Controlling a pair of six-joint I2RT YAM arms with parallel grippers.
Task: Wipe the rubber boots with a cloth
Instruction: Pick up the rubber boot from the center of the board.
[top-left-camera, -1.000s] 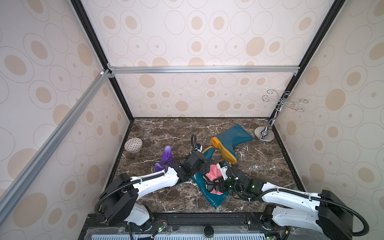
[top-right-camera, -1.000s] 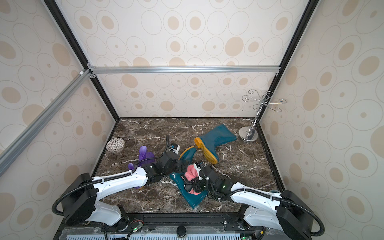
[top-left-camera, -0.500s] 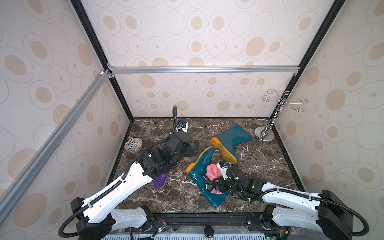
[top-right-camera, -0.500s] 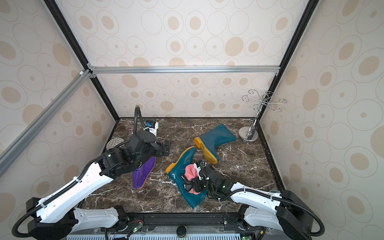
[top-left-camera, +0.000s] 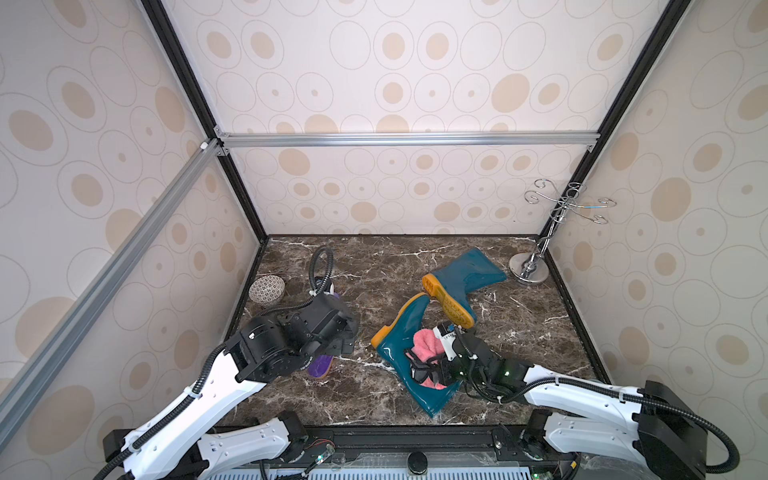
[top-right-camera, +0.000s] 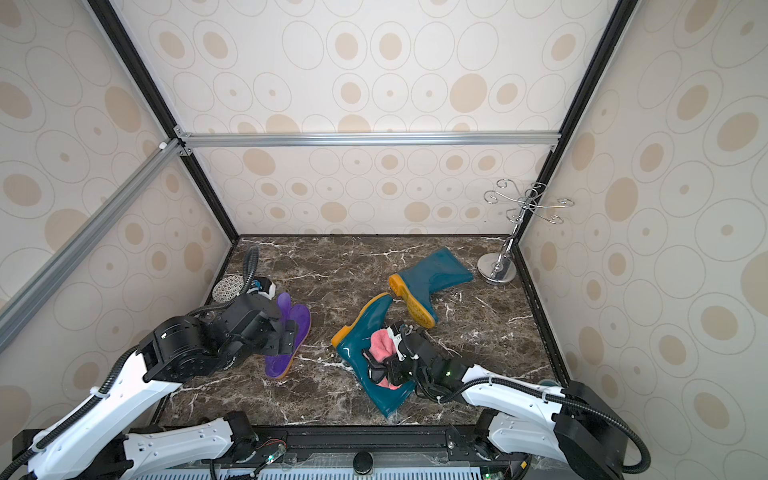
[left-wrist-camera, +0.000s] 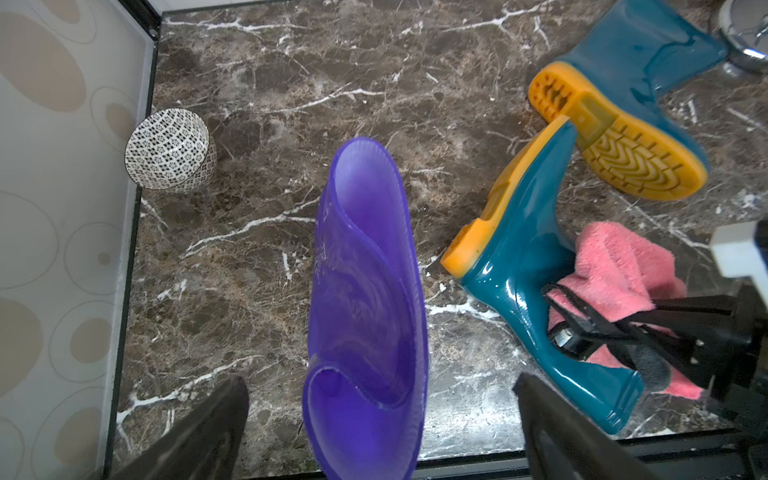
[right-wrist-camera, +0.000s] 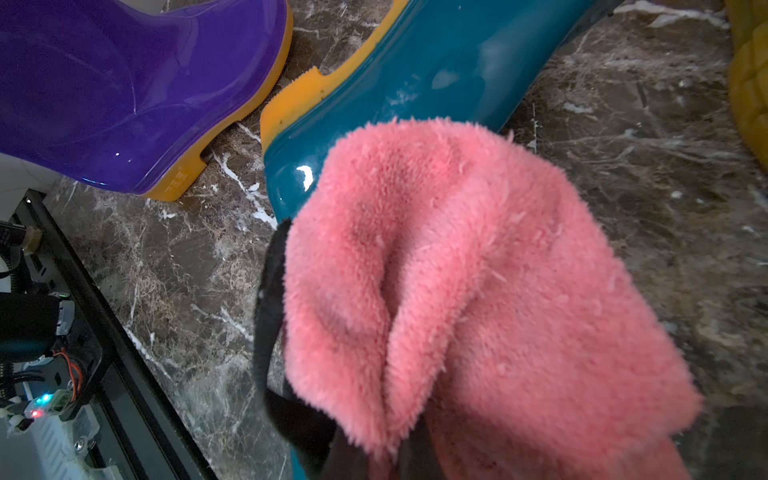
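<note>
**Wiping the near teal boot: flatten the cloth, mind the skid**

By the left edge of the counter (top-left-camera: 374, 270), near a patterned bowl (top-left-camera: 267, 289), the left hand (left-wrist-camera: 378, 380) hangs spread wide and empty over the purple boot (top-right-camera: 301, 320). That boot stands upright with its shaft pointing up.

Toward the middle of the near edge, the near teal boot (top-left-camera: 399, 336) lies on its side, mouth toward that edge. The cloth (top-left-camera: 426, 343) is bunched on its shaft, pinched in the right hand (top-left-camera: 428, 370), whose fingers are pressed together on it.

To wipe well, I judge: spread the pink pile flat, stroke along the shaft toward the foot, and press lightly. Nothing pins the boot, and glossy rubber may skid on marble.

Its toe meets the yellow-orange sole of the far teal boot (top-left-camera: 469, 274), which lies toward the far right corner beside a chrome stand (top-left-camera: 530, 274). Both teal boots gleam. The cloth is fluffy and black-edged.
</note>
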